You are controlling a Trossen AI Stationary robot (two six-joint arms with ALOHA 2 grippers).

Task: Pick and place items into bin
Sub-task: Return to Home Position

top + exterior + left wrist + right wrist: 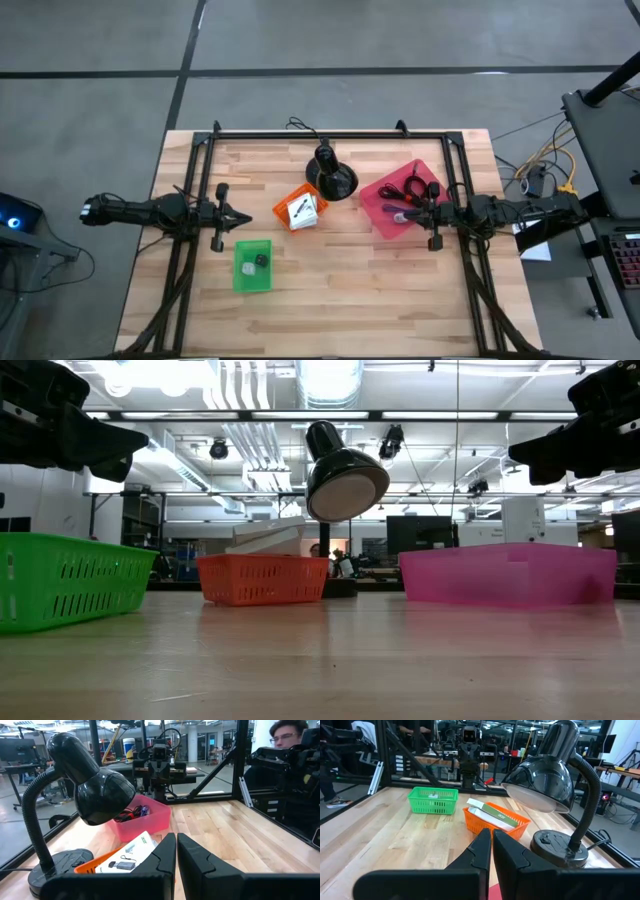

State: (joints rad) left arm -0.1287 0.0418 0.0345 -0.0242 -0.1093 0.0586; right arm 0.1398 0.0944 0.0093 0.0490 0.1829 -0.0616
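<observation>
The pink bin [396, 188] holds black and red coiled cables [408, 187] and a thin purple cord [398, 212]. White printed boxes [302, 210] lie in the orange bin [283, 212]. A tiny dark cube [259, 260] and a silvery bit [248, 268] sit in the green bin [252, 282]. My left gripper [243, 218] hovers shut above bare table, left of the orange bin. My right gripper [415, 212] hovers shut over the pink bin's near right part. In their wrist views, both the left gripper [177, 845] and the right gripper [491, 840] hold nothing.
A black gooseneck lamp [330, 178] stands between the orange and pink bins, its shade [345, 482] hanging above the table. A black frame [330, 133] runs along the far edge and both sides. Bare wood [360, 290] lies toward the near edge. A person [287, 737] is beyond the table.
</observation>
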